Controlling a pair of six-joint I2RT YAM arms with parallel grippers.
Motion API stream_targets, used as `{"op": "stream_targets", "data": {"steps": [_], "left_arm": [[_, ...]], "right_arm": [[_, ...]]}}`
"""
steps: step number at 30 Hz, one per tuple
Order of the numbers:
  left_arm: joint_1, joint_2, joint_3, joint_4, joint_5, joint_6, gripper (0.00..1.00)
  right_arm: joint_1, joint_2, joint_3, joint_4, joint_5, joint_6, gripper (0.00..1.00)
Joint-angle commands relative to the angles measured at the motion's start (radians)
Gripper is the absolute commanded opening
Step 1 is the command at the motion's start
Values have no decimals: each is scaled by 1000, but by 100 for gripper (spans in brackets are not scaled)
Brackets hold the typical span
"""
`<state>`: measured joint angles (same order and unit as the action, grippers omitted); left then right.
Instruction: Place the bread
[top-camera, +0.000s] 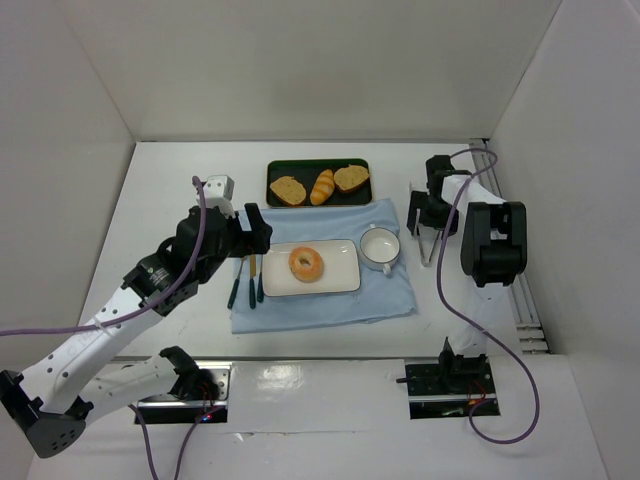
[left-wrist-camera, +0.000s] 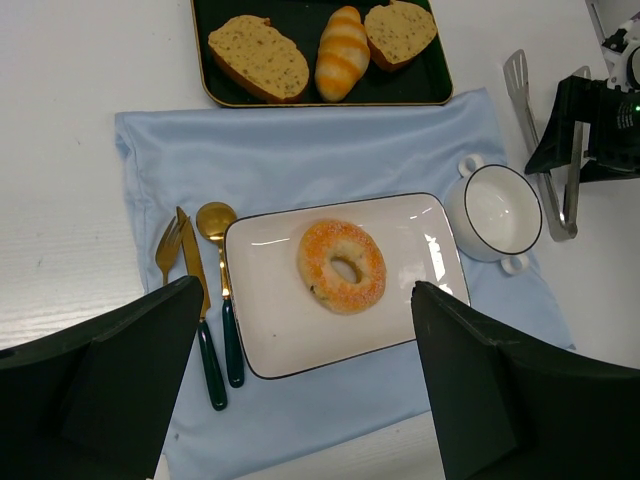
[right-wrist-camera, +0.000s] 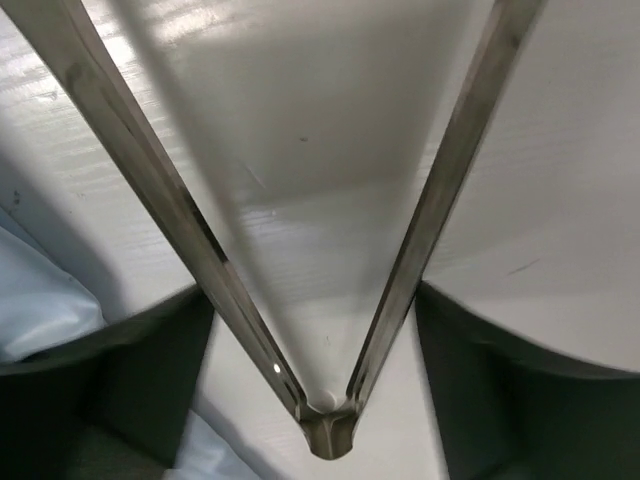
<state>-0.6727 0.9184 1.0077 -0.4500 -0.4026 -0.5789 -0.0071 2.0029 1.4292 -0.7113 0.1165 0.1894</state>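
The bread (top-camera: 306, 275), a golden-orange ring bun, lies flat in the middle of a white rectangular plate (top-camera: 340, 272) on a blue cloth. In the left wrist view the bread (left-wrist-camera: 318, 262) rests on the plate (left-wrist-camera: 270, 320) just beyond my fingers. My left gripper (top-camera: 258, 230) is open and empty, hovering over the plate's left end; in its own view the left gripper (left-wrist-camera: 305, 290) has its jaws wide apart. My right gripper (top-camera: 425, 220) is open and straddles metal tongs (top-camera: 432, 245) lying on the table right of the cloth. In the right wrist view the right gripper (right-wrist-camera: 310, 295) has the tongs (right-wrist-camera: 180, 210) splayed between its jaws.
A dark green tray (top-camera: 275, 168) at the back holds two toast slices and a long roll (top-camera: 322, 186). A white two-handled cup (top-camera: 380, 245) stands right of the plate. Gold cutlery with green handles (top-camera: 245, 285) lies left of it on the blue cloth (top-camera: 330, 310). White walls enclose the table.
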Motion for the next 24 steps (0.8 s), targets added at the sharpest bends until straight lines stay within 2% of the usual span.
{"op": "stream_targets", "data": {"steps": [1, 3, 12, 20, 24], "left_arm": [[5, -9, 37, 14, -2, 13, 99], [5, 0, 37, 23, -2, 13, 99], [5, 10, 46, 33, -2, 22, 99], [5, 37, 66, 42, 7, 33, 99], [5, 60, 86, 42, 16, 42, 99]], "right_arm": [[2, -71, 36, -49, 26, -10, 92], [2, -87, 36, -50, 40, -10, 100], [21, -170, 146, -82, 172, 8, 100], [140, -213, 332, -103, 184, 44, 100], [206, -237, 356, -125, 216, 64, 100]]}}
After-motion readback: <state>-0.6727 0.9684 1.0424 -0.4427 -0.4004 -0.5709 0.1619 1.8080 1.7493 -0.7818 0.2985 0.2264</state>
